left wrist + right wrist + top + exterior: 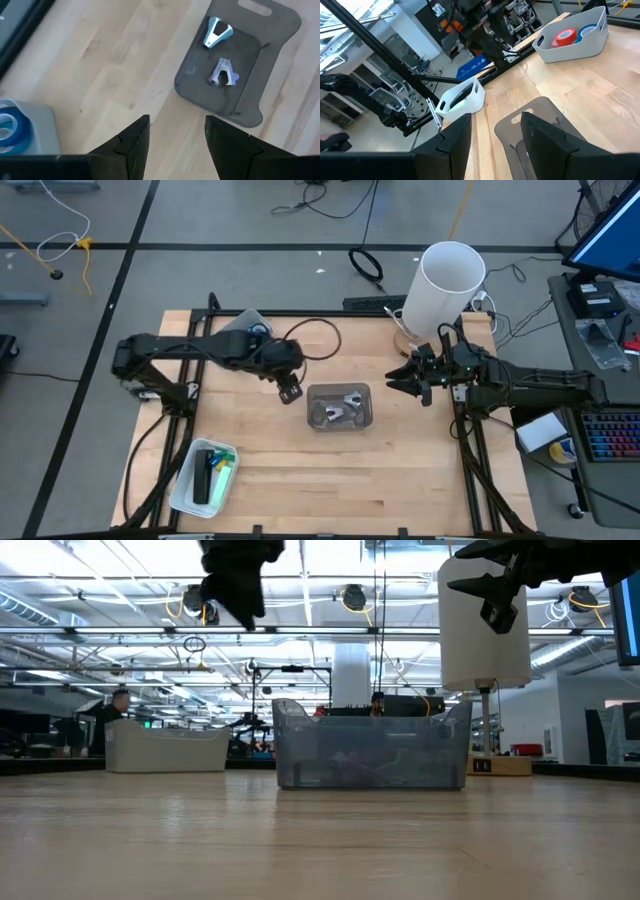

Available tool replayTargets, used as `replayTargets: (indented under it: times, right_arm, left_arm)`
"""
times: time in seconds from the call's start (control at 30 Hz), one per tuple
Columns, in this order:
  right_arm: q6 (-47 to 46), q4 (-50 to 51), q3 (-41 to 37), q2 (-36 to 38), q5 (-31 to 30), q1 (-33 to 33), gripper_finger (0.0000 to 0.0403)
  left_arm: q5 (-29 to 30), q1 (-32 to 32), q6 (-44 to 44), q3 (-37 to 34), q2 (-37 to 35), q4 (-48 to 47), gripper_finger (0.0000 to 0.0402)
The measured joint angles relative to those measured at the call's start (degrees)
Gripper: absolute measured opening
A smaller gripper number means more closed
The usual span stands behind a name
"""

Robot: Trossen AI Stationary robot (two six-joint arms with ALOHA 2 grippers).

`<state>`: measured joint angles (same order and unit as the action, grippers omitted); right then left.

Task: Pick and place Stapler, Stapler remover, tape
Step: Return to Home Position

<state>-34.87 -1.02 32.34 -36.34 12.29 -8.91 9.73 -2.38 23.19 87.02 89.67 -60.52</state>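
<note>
Grey bin [312, 418] lies between the left gripper [290, 393] and right gripper [397, 379], both empty with fingers apart. It holds a light blue stapler remover [218, 32] and violet stapler remover [224, 74]. Red tape [565, 36] sits in a white tray [570, 50] well ahead of the right gripper.

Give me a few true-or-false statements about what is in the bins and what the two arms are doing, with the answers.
1. The dark bin holds stapler removers. True.
2. The left gripper is clamped on a stapler remover. False: its fingers are open and hold nothing.
3. The tape lies in the dark bin. False: a red roll and a blue roll sit in a white bin.
4. The right gripper has its fingers open and holds nothing. True.
</note>
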Motion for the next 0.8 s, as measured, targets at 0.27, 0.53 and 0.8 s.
replayTargets:
  times: [0.27,0.53,0.8]
  right_arm:
    - [-0.02,-0.04,0.00,-0.02,-0.08,0.00,0.0167]
    - [0.03,-0.49,0.00,-0.15,-0.16,0.00,0.0167]
    - [3.78,-0.48,0.00,-0.13,-0.19,0.00,0.0167]
  left_arm:
    - [-1.76,1.94,6.83,-24.64,-15.32,20.14,0.0191]
    - [1.60,5.44,13.00,-44.80,-33.37,37.05,0.0191]
    - [5.28,7.97,13.12,-55.93,-48.48,41.28,0.0191]
